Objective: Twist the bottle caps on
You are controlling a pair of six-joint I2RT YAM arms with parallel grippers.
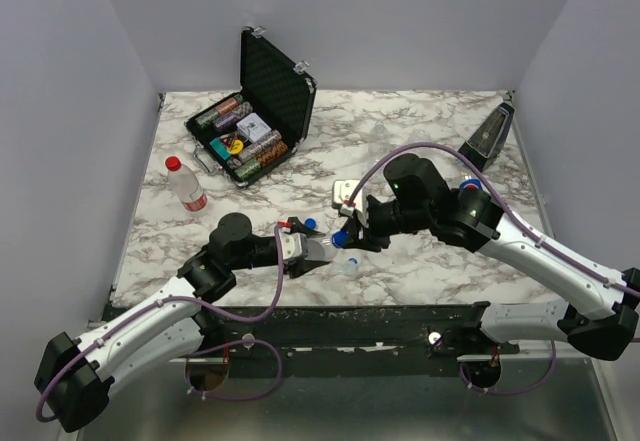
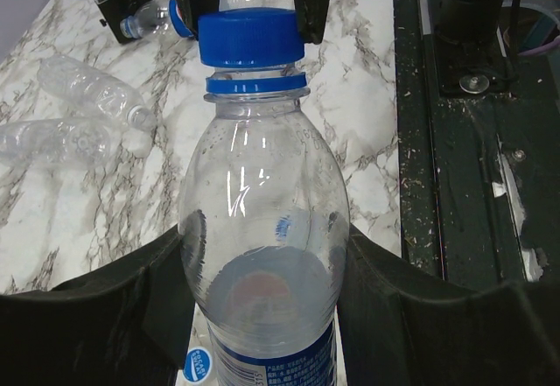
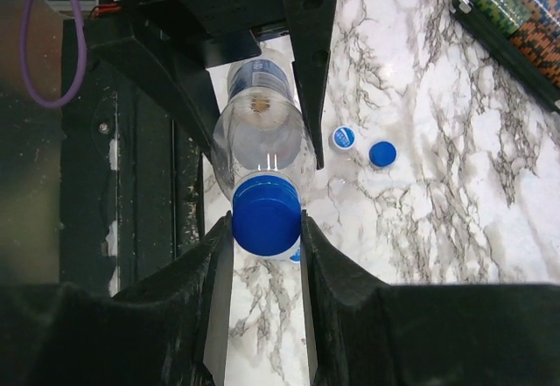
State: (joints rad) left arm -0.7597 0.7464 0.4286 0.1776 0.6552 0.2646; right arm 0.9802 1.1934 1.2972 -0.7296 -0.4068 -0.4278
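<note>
My left gripper point(image 2: 262, 316) is shut on the body of a clear bottle with a blue label point(image 2: 262, 228) and holds it off the marble table. A blue cap point(image 2: 249, 36) sits on the bottle's neck. My right gripper point(image 3: 266, 228) is shut on that blue cap point(image 3: 266, 215), one finger on each side. In the top view the two grippers meet near the table's front centre, left point(image 1: 315, 251) and right point(image 1: 345, 236). Two loose caps point(image 3: 343, 138) point(image 3: 382, 153) lie on the table beside the bottle. Another bottle with a red cap and red-and-white label point(image 1: 186, 184) stands at the left.
An open black case of poker chips point(image 1: 270, 91) sits at the back left. Empty clear bottles point(image 2: 87, 97) lie on the marble, and a dark metronome point(image 1: 490, 136) stands at the back right. A loose labelled cap point(image 2: 199, 364) lies under the held bottle. The table's dark front edge point(image 2: 455, 185) runs close by.
</note>
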